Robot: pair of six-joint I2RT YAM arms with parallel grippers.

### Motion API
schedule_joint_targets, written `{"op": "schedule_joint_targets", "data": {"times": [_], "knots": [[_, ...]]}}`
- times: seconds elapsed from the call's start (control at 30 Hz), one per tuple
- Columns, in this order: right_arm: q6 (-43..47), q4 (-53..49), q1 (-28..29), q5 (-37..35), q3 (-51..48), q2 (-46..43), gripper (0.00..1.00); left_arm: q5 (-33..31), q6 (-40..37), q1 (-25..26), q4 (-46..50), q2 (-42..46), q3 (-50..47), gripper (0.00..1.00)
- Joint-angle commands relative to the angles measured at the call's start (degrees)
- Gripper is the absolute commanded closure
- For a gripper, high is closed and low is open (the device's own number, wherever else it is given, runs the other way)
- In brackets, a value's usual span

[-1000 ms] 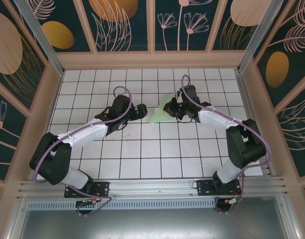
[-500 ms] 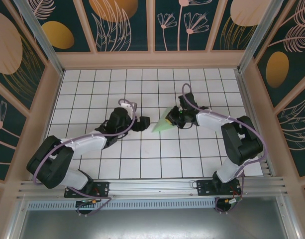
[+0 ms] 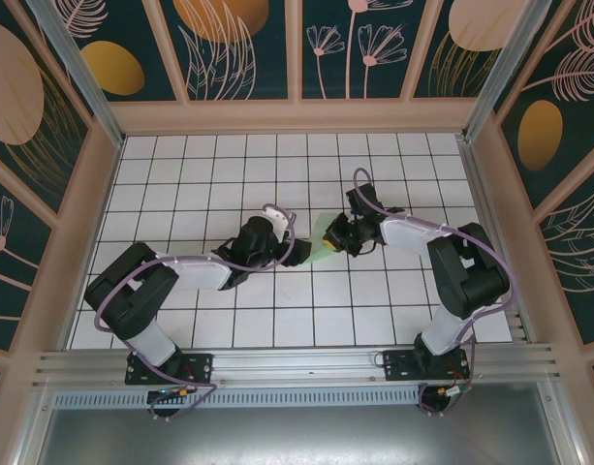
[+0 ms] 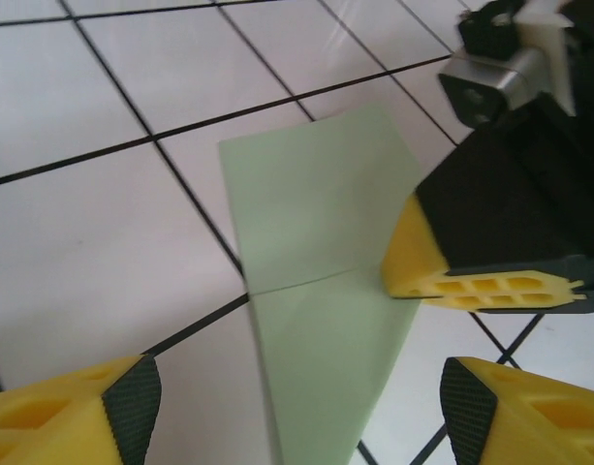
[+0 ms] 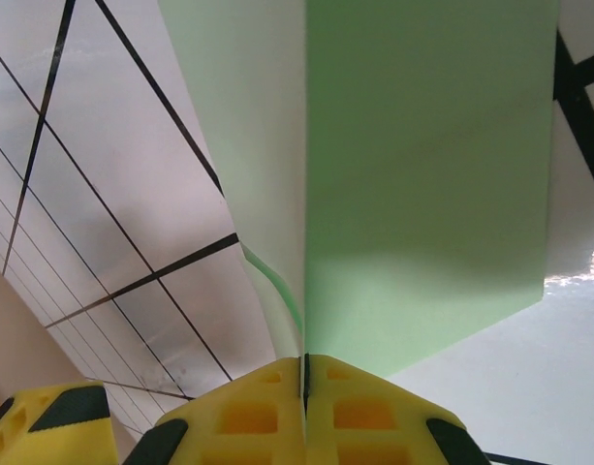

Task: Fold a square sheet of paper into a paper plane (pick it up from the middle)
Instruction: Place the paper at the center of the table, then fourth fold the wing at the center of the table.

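The part-folded paper (image 3: 324,244) is held over the middle of the worktop (image 3: 277,310), pinched tight along its crease by the right pincer (image 5: 304,387) — seemingly so that its free tip is offered to the left pincer (image 4: 301,407), whose jaws are spread wide either side of it — nothing is gripped there yet

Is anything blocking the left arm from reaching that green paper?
Nothing visible does. The left end effector is open, its fingers on either side of the paper's near end. The right end effector pinches the paper from the far side, clear of that gap.
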State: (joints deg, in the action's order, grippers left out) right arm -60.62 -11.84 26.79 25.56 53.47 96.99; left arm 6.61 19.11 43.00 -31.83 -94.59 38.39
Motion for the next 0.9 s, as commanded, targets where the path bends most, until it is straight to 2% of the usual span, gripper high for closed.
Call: {"op": "schedule_joint_targets", "data": {"times": [0.0,0.13,0.3,0.53,0.87], "knots": [[-1.38,-2.25,-0.18,1.97,0.82,1.00,0.98,0.07,-5.18,0.94,-4.94,-1.85,0.84,0.23],[-1.55,-2.42,-0.33,3.29,1.10,1.16,0.98,0.01,-8.56,1.72,-3.05,-5.85,3.41,0.26],[-1.39,-2.62,-0.48,4.32,1.35,1.45,0.98,3.06,-11.40,2.56,-3.88,-9.23,4.59,0.31],[-1.37,-2.85,-0.80,4.66,1.28,1.54,0.98,6.39,-12.93,2.96,-6.11,-10.75,3.54,0.33],[-1.81,-2.76,-0.98,6.42,1.54,1.55,0.96,4.28,-15.89,3.21,-5.68,-12.36,4.04,0.42]]}}
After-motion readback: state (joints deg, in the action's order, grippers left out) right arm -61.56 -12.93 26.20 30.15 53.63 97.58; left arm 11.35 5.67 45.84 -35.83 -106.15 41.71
